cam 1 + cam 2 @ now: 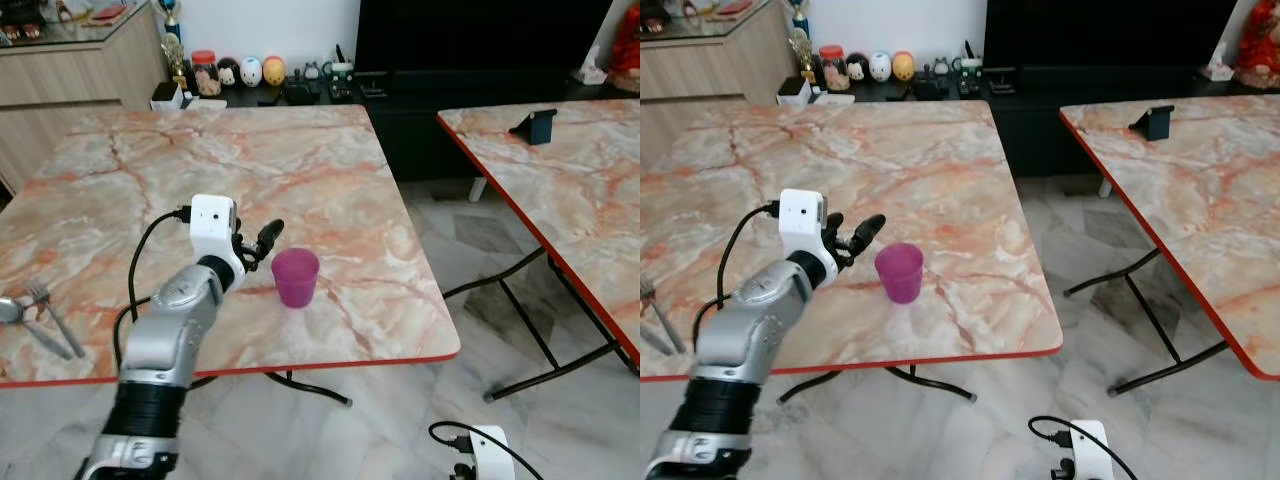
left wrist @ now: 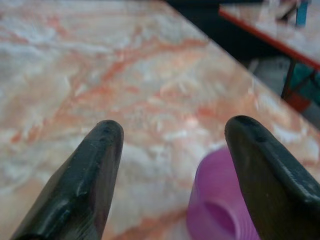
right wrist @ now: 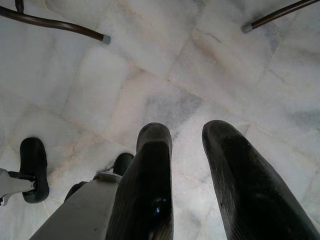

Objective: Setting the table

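Now: small purple plastic cup (image 1: 295, 277) stands upright on the marble-patterned table with red edging (image 1: 300, 150), near its front edge. Left gripper (image 1: 258, 243) hovers at the cup's 9 o'clock, black fingers (image 2: 90, 185) spread apart, empty. Metal fork (image 1: 52, 315) and spoon (image 1: 25, 322) lie far toward 9 o'clock. Right gripper (image 3: 187, 145) hangs over the floor, fingers slightly parted.

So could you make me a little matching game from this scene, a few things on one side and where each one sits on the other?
Things:
1. small purple plastic cup
2. silver metal fork
3. left gripper
4. right gripper

Places:
A. hanging low over the pale tiled floor
B. just left of the cup, fingers open
C. near the front edge of the marble-patterned table
D. far left of that table, beside a spoon

Pairs: 1-C, 2-D, 3-B, 4-A
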`<state>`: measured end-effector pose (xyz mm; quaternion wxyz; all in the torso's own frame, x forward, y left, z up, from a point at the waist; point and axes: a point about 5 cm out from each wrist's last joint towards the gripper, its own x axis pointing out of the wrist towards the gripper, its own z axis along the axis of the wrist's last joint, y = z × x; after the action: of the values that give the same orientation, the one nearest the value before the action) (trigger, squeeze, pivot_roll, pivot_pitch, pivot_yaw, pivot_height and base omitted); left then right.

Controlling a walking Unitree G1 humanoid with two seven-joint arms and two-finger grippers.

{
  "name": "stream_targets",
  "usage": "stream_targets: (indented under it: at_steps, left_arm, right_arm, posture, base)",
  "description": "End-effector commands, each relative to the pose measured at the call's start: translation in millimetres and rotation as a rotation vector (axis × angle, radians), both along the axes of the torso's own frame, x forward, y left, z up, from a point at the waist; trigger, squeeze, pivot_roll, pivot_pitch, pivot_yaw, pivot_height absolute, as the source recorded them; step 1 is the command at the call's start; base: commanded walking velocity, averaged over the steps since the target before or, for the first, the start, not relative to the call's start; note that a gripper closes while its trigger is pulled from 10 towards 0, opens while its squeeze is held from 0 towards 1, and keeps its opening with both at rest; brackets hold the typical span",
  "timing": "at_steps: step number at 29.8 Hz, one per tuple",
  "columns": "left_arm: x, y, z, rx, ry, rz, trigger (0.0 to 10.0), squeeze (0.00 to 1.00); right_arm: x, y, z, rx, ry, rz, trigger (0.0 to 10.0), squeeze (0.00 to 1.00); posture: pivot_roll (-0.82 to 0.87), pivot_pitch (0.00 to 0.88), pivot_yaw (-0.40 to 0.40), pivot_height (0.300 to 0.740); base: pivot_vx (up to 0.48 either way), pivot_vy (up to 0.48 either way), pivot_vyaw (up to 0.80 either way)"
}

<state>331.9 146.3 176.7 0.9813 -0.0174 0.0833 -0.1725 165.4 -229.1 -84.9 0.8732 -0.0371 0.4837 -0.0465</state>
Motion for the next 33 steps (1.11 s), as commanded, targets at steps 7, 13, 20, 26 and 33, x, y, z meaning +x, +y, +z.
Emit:
stream_targets:
  at_steps: [7, 13, 20, 26, 33]
  left_arm:
    - [-5.8, -22.3, -7.0, 0.019, 0.111, -0.091, 10.0, 1.00]
    - [-5.4, -30.0, -1.5, -0.003, 0.127, -0.086, 10.0, 0.97]
    - [-5.0, -31.0, 6.1, 0.015, 0.105, -0.084, 10.0, 0.00]
    - [-2.9, -26.8, 9.0, 0.038, 0.088, -0.058, 10.0, 0.00]
    - [-3.6, -25.9, 7.0, 0.062, 0.096, -0.062, 10.0, 0.00]
  right_arm:
    - [0.4, -0.4, 0.2, 0.000, 0.006, 0.007, 10.0, 0.00]
    - [0.5, -0.5, 0.2, 0.000, 0.006, 0.006, 10.0, 0.00]
    - [0.6, -0.4, 0.3, 0.001, 0.005, 0.006, 10.0, 0.00]
    - [0.7, -0.7, 0.4, 0.001, 0.006, 0.008, 10.0, 0.00]
    - [1.0, -0.9, 0.6, 0.000, 0.006, 0.010, 10.0, 0.00]
  posture:
    - [0.10, 0.000, -0.028, 0.740]
    - [0.10, 0.000, -0.029, 0.740]
    - [0.10, 0.000, -0.029, 0.740]
    - [0.10, 0.000, -0.029, 0.740]
    - [0.10, 0.000, -0.030, 0.740]
  base:
    - [0.000, 0.000, 0.00]
    - [0.000, 0.000, 0.00]
    - [0.000, 0.000, 0.00]
    - [0.000, 0.000, 0.00]
    - [0.000, 0.000, 0.00]
